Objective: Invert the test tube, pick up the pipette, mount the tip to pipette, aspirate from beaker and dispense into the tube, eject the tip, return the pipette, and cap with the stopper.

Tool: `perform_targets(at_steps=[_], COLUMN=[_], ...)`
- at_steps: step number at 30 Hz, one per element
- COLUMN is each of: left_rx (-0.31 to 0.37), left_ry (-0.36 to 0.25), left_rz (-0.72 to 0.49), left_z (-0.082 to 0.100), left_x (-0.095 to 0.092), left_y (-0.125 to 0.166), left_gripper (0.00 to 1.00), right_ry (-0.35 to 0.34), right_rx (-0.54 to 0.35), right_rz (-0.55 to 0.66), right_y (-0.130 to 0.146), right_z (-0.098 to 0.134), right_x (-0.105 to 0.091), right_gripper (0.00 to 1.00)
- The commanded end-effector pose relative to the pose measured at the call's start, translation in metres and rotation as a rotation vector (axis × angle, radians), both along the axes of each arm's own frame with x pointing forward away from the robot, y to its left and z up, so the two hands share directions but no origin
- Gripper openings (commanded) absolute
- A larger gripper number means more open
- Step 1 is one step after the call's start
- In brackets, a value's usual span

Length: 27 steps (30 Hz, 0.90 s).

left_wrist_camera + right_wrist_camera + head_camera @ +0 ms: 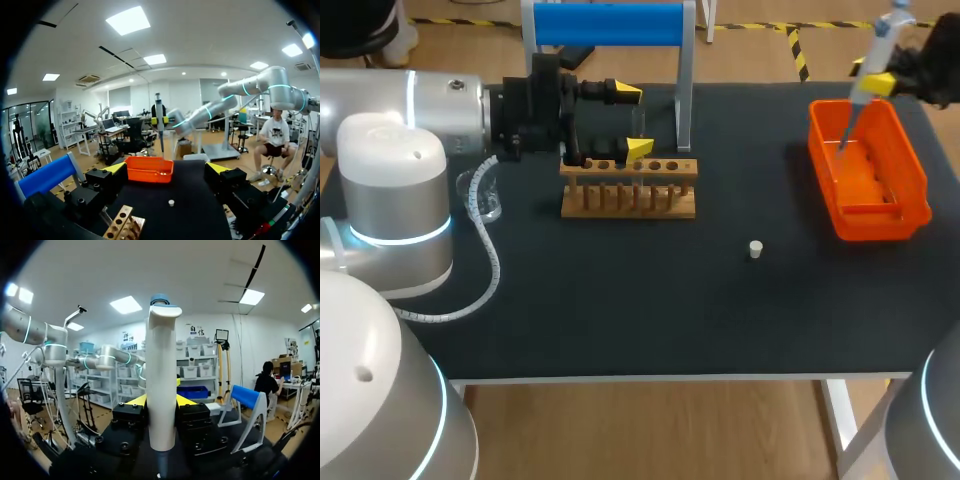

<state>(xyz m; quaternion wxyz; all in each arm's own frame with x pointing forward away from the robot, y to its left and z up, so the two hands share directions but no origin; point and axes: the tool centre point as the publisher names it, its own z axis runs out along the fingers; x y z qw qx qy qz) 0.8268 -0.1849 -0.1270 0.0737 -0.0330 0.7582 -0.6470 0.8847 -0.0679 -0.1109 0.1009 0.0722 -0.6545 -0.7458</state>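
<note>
My right gripper [876, 84] is shut on the white pipette [882, 45] at the table's far right. The pipette's thin lower end points down into the orange bin [910, 170]. In the right wrist view the pipette body [161, 380] stands upright between the yellow tips of my right gripper [161, 402]. My left gripper [633, 120] is open and level above the back of the wooden tube rack [628, 187]. A faint clear tube [638, 128] stands between its tips. The small white stopper [756, 249] lies on the mat, also ahead of the left gripper [167, 170].
A clear beaker [486, 197] stands at the left, under my left arm's coiled cable. A stand with a blue bar [610, 25] rises behind the rack. From the left wrist, the orange bin [150, 170] and stopper [171, 203] lie ahead, the rack [122, 225] below.
</note>
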Motion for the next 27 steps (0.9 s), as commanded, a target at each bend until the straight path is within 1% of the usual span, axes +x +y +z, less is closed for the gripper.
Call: perform_targets(at_steps=[1,4,6,11,21,27], left_rx=[-0.001,-0.001,-0.001,-0.001,-0.001,-0.001], left_ry=[0.000,0.000,0.000,0.000,0.000,0.000], left_rz=[0.002,0.002,0.002,0.002,0.002,0.002], left_z=[0.000,0.000,0.000,0.000,0.000,0.000], left_x=[-0.001,-0.001,-0.001,-0.001,-0.001,-0.001], left_y=[0.000,0.000,0.000,0.000,0.000,0.000], left_gripper=[1.00,1.00,1.00,1.00,1.00,1.00], right_ry=[-0.018,-0.028,-0.026,-0.024,-0.035,-0.033], right_rx=[-0.029,-0.030,-0.014,0.003,-0.001,0.013], right_rz=[0.039,0.032,0.028,0.008,0.002,-0.008], right_y=[-0.040,-0.057,-0.067,-0.083,-0.099,-0.103], right_z=[-0.004,-0.009,-0.012,-0.024,-0.053,-0.063], right_x=[0.015,0.021,0.024,0.034,0.053,0.063], right_gripper=[0.00,0.00,0.00,0.00,0.00,0.00])
